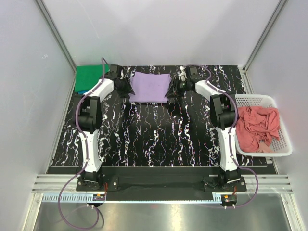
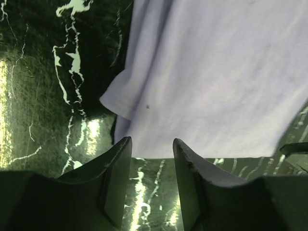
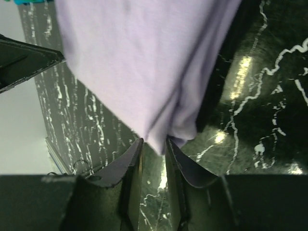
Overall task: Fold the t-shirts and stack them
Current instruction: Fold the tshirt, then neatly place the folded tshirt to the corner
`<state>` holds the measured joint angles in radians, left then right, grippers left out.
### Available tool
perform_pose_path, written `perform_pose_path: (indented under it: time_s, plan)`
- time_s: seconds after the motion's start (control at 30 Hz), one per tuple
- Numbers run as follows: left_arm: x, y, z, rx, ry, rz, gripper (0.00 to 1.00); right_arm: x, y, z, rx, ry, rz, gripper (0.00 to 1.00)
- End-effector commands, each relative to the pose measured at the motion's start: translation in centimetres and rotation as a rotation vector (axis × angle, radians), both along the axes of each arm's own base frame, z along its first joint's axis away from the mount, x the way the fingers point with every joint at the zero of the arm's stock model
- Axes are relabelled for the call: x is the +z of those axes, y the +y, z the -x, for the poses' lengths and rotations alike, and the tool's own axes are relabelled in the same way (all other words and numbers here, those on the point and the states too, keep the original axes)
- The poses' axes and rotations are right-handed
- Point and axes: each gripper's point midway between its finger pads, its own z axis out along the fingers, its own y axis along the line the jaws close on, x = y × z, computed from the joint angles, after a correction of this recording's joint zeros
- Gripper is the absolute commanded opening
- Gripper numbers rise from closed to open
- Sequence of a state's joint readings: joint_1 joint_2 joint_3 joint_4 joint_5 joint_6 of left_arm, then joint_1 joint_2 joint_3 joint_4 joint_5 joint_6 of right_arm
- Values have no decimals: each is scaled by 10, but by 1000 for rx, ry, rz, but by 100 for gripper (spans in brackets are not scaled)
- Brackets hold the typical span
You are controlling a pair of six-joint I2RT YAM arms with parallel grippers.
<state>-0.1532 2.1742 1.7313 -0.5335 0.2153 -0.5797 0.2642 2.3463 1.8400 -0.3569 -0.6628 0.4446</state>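
- the right pincer (image 3: 153,142) is still part open around a bunched corner of the light purple t-shirt (image 1: 150,86); the cloth runs in between its tips, and creases fan out from there.
- the left pincer (image 2: 151,142) stands released: its jaws are apart with bare desk (image 1: 159,139) showing between them. the shirt's hem lies just beyond the tips, and a hemmed flap sticks out to one side.
- the purple shirt sits at the far middle of the desk as a rough rectangle between the two arms. a bright green t-shirt (image 1: 89,78) lies folded in the far left corner, and a salmon pink t-shirt (image 1: 257,126) is crumpled in the white basket (image 1: 286,147) on the right.
- we judge the step in hand to be tidying this fold before it goes onto the green one.
- to do it well, we would slide the left jaws under the hem and catch every layer, flap tucked in, before anything lifts.
- both sides should rise together and level, or a one-sided hold may drag the rectangle askew.
- we keep the cloth lightly taut, not stretched, and set it down square on the green.
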Motion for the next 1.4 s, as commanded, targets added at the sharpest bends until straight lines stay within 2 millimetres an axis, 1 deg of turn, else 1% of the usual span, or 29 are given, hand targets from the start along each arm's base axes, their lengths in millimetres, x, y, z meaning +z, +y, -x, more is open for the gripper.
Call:
perform_pose_path:
  time_s: [0.0,0.13,0.27,0.33,0.37,0.4,0.43,0.57,0.6,0.7,0.83,1.03,1.13,1.27,1.33,1.37]
  plan:
    - [-3,3,-7,-35,-13,-8,45,3,4,-14,16,-71,9,32]
    - [-4,-8,-9,-72,-29,46,43,-5,6,-12,22,-65,5,32]
    - [-11,-8,-10,-68,-21,50,43,-11,14,-8,33,-58,-15,32]
    - [-18,-7,-8,-66,-6,43,43,-17,16,-6,34,-49,-14,28]
    - [-20,-5,-9,-60,-5,33,43,-18,15,-6,30,-45,-14,15]
    - [-24,-3,-8,-55,3,26,43,-19,15,-5,27,-49,-16,6]
    - [-29,-1,-8,-48,13,16,43,-21,14,-5,21,-53,-10,0]
    - [-39,9,-9,-27,47,2,43,-27,6,-3,-9,-54,29,0]
    - [-40,10,-9,-26,48,-4,43,-31,4,0,-11,-44,34,0]
    - [-43,17,-9,-19,56,-15,43,-33,2,1,-16,-39,34,0]
    - [-44,21,-10,-11,62,-19,43,-30,-1,-2,-38,-42,31,0]
    - [-47,21,-8,-13,78,-14,43,-23,-1,-7,-38,-51,32,0]
    - [-48,22,-7,-16,81,-19,43,-22,-6,-7,-53,-57,50,0]
    - [-46,20,-8,-29,72,-7,43,-9,-5,-3,-31,-85,14,0]
    - [-44,19,-8,-32,69,-2,43,-1,-1,0,-13,-93,-10,7]
    - [-42,18,-9,-34,63,-1,43,6,0,0,-10,-108,-22,11]
